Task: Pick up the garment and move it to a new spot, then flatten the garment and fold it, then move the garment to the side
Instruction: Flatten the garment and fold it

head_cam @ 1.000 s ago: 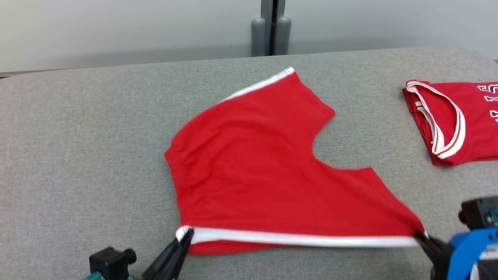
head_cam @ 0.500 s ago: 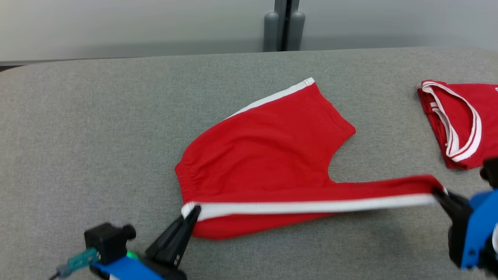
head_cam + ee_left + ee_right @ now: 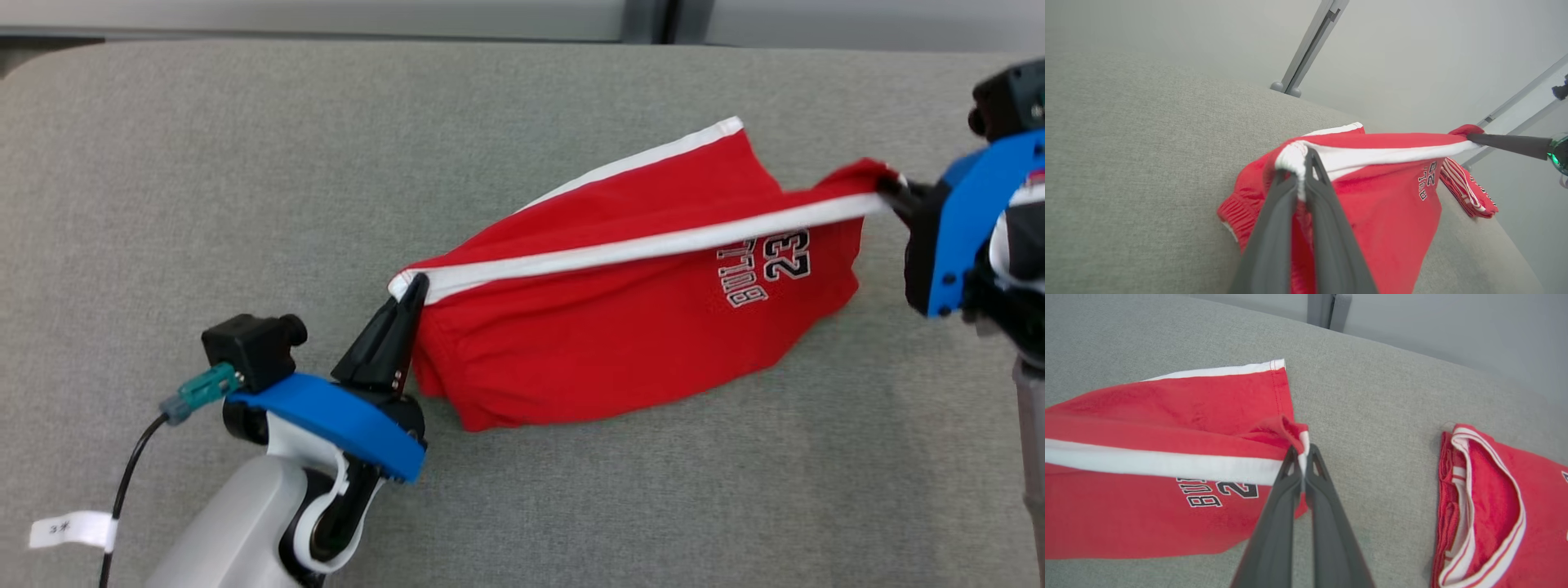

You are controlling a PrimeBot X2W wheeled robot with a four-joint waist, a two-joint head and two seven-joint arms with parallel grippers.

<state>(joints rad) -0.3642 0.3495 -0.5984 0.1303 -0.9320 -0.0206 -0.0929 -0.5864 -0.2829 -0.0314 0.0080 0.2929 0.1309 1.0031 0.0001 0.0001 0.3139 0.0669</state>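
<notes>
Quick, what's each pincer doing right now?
Left pincer: closed, holding the red shorts by the white stripe.
Right pincer: closed, holding the stripe's other end.

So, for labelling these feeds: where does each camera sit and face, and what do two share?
Head view: on the head, facing down at the grey table; red shorts stretched between left gripper and right gripper.
Left wrist view: on that wrist, along its own fingers, pinching the shorts' white stripe.
Right wrist view: on that wrist, along its fingers, at the stripe's other end.
Shared: both wrist views show the red jersey.
</notes>
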